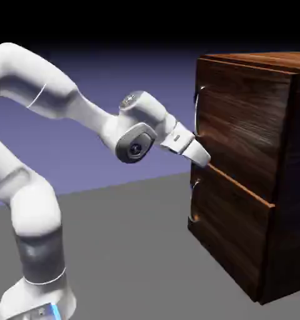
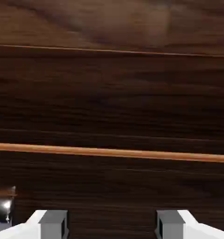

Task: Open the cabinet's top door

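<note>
The dark wood-grain cabinet stands at the right of the exterior view. Its top door carries a thin curved silver handle on its left edge. My gripper is at the door's lower left corner, just below that handle and close to the seam with the lower panel. In the hand view the gripper is open, its grey fingertips apart with only wood behind them. A pale seam crosses that view. A silver bit shows at the lower left; I cannot tell which handle it is.
The lower panel has its own silver handle on its left edge, below my hand. The grey floor stretches between the robot's base and the cabinet.
</note>
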